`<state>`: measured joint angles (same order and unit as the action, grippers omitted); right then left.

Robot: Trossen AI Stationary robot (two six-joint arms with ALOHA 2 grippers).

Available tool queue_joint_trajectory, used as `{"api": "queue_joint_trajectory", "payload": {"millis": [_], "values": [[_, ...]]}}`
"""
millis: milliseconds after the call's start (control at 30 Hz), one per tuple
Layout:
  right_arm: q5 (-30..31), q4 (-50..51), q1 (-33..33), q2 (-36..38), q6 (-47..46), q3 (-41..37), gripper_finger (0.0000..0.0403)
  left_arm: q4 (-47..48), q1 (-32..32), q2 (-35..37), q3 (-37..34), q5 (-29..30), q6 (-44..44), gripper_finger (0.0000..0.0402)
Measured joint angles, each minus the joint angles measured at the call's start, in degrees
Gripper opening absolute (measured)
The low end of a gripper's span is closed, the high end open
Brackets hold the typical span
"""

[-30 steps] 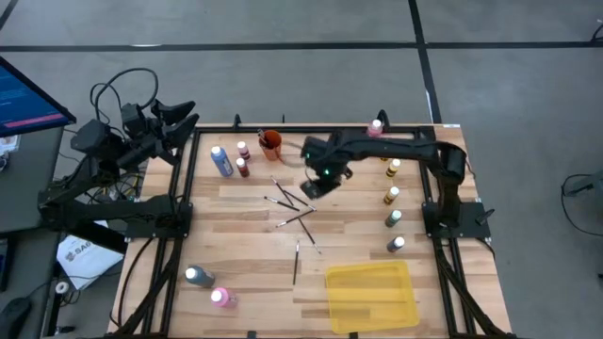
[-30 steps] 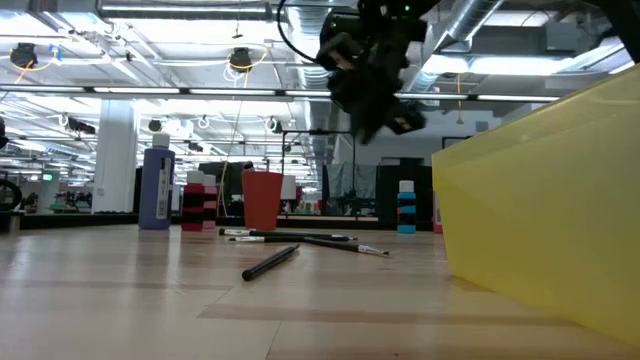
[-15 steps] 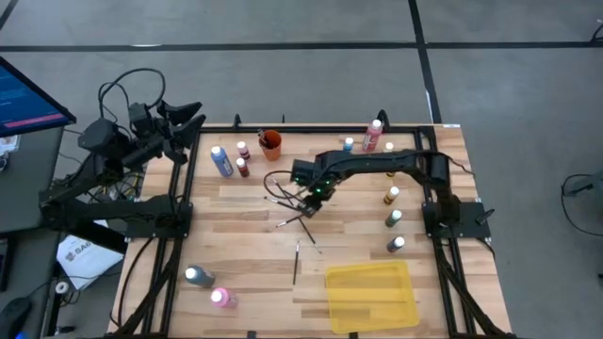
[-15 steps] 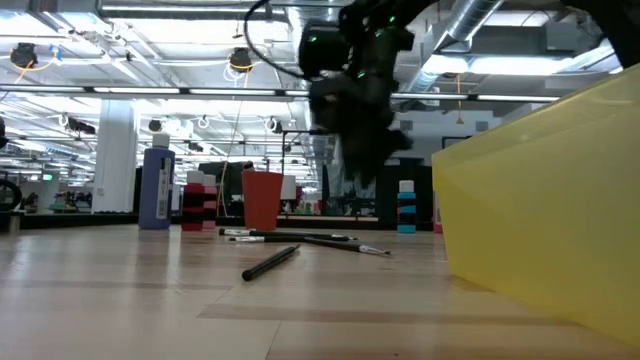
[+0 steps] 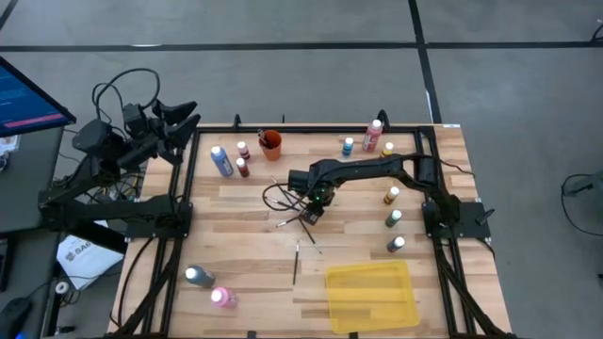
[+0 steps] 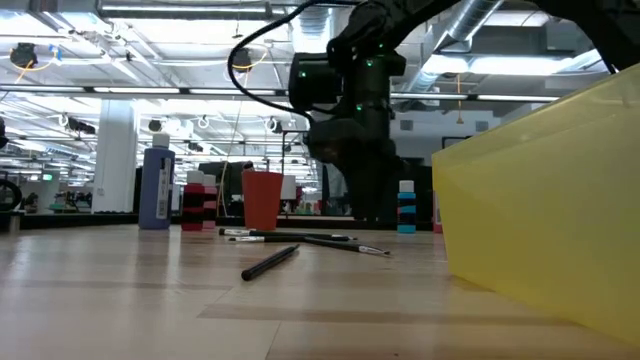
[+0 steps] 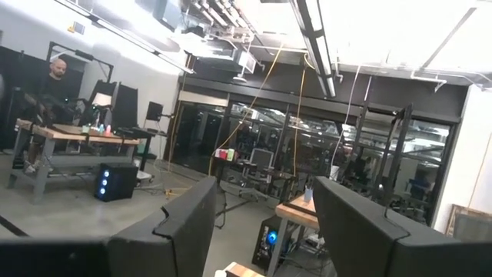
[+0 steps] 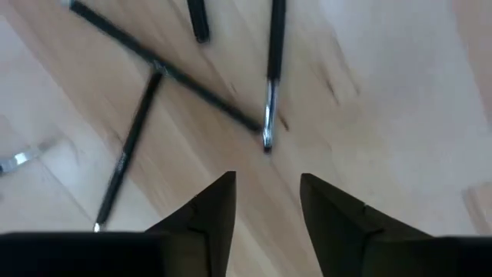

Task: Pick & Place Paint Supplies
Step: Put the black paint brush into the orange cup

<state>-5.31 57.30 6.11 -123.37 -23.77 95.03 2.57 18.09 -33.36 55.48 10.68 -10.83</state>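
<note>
- The thin dark paintbrushes (image 5: 300, 218) lie scattered and crossing one another on the light wooden slatted table (image 5: 245, 259), near its middle, on the side of the small orange cup (image 5: 271, 143) toward the flat yellow rectangular plastic tray (image 5: 370, 296).
- In the right wrist view, five brushes (image 8: 184, 81) lie flat on the wood, one with a silvery ferrule pointing at the gap between the fingers.
- One more dark brush (image 5: 296, 264) lies apart from the cluster, farther from the cup and just beside the tray.
- The right gripper (image 5: 317, 205) is down over the brush cluster; its two dark fingers (image 8: 211, 211) stand partly spread with bare wood between them, gripping nothing.
- White-capped paint bottles stand round the table: a blue bottle (image 5: 220, 161) and two small red bottles (image 5: 242, 160) just beside the cup; a pink bottle (image 5: 373, 136) and a small blue one (image 5: 348, 145) along the cup's edge of the table; yellow, brown and green bottles (image 5: 392, 205) in a line along the right side.
- A grey-blue bottle (image 5: 196, 276) and a pink bottle (image 5: 220, 298) stand near the corner well apart from the cup.
- No label writing is readable.
- The left gripper (image 5: 179, 118) waits off the table's left corner, raised, fingers (image 7: 181, 223) spread, holding nothing.
</note>
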Motion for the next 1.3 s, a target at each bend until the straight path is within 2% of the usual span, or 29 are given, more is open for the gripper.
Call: {"api": "queue_joint_trajectory", "payload": {"millis": [267, 467, 700, 1000, 1300], "values": [[2.33, -0.64, -0.37, -0.29, 1.97, 0.05, 0.0138, 0.0, 0.0, 0.0, 0.0, 0.0, 0.04, 0.0211], [2.7, -0.74, -2.0, -2.74, 2.77, 0.03, 0.0158, 0.0, -0.01, 0.0, 0.0, 0.0, 0.07, 0.0211], [9.67, -1.66, -2.44, -2.58, 2.79, 0.05, 0.0178, 0.01, -0.01, 0.0, 0.0, 0.0, 0.07, 0.0211], [6.85, -2.41, -1.96, -3.43, 3.38, 0.12, 0.0167, 0.0, 0.0, 0.0, 0.0, 0.0, 0.08, 0.0211], [7.72, -4.44, -2.18, -3.01, 2.95, -2.51, 0.0159, 0.0, 0.0, 0.0, 0.0, 0.0, 0.09, 0.0211]]}}
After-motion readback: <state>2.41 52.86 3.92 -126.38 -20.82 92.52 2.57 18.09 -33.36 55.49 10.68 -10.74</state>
